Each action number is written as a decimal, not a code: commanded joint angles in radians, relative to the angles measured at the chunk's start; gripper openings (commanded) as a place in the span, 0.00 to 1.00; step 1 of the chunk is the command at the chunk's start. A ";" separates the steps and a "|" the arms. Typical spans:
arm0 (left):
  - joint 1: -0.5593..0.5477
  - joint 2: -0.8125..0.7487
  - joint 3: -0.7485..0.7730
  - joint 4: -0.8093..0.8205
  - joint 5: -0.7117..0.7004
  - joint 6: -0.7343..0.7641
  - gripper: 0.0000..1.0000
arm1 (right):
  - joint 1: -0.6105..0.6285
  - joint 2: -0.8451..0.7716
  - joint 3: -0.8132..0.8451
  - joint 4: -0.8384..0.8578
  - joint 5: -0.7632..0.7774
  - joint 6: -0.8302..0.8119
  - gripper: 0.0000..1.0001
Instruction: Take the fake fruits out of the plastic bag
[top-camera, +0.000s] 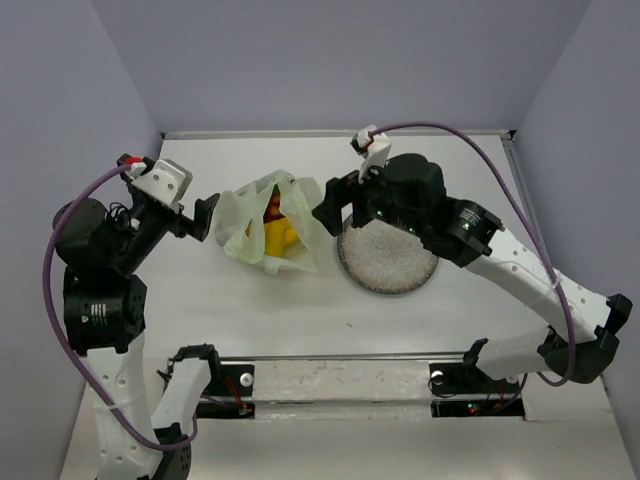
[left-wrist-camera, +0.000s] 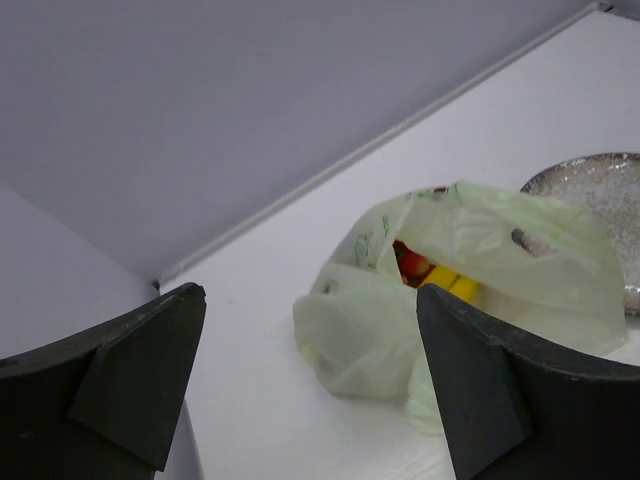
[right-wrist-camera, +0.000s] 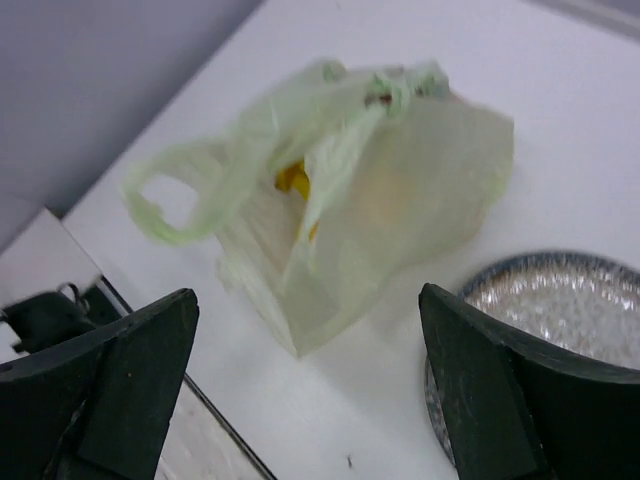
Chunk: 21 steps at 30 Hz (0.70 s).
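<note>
Both pairs of jaws stood spread wide, with nothing between them. The left gripper (top-camera: 207, 215) hung just left of the bag (top-camera: 240, 228), near its bulging side but apart from it. The right gripper (top-camera: 328, 203) hung just right of the bag, above the far-left rim of the plate (top-camera: 388, 262). The bag thus lay between the two grippers, slumped on the table (top-camera: 300, 330), with its mouth gaping upward and one loop handle flopped toward the near side.

The fruits (top-camera: 281, 236) sat inside the bag. Yellow pieces showed through the opening, with a red piece (top-camera: 272, 208) just behind them. Which fruits they were could not be told. From the left wrist the bag lay ahead, nearer the right-hand finger. From the right wrist it lay ahead and between the fingers, with the plate low at the right.

The table was white and smooth. Pale grey-violet walls closed it in at the back and on both sides, and a metal rail ran along the near edge by the arm bases. The plate was round, grey and speckled with a dark rim, and it sat just beside the bag's right edge.

A few dark green printed marks showed on the bag, too small to read.
</note>
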 joint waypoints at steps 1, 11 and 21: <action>-0.008 0.146 0.074 0.078 0.150 -0.004 0.99 | 0.002 0.093 0.229 0.005 -0.109 -0.100 0.94; -0.134 0.250 -0.155 -0.072 0.015 0.242 0.99 | 0.002 0.434 0.360 0.173 -0.620 0.029 0.42; -0.153 0.206 -0.369 -0.011 0.052 0.245 0.99 | -0.009 0.546 0.281 0.176 -0.470 0.087 0.22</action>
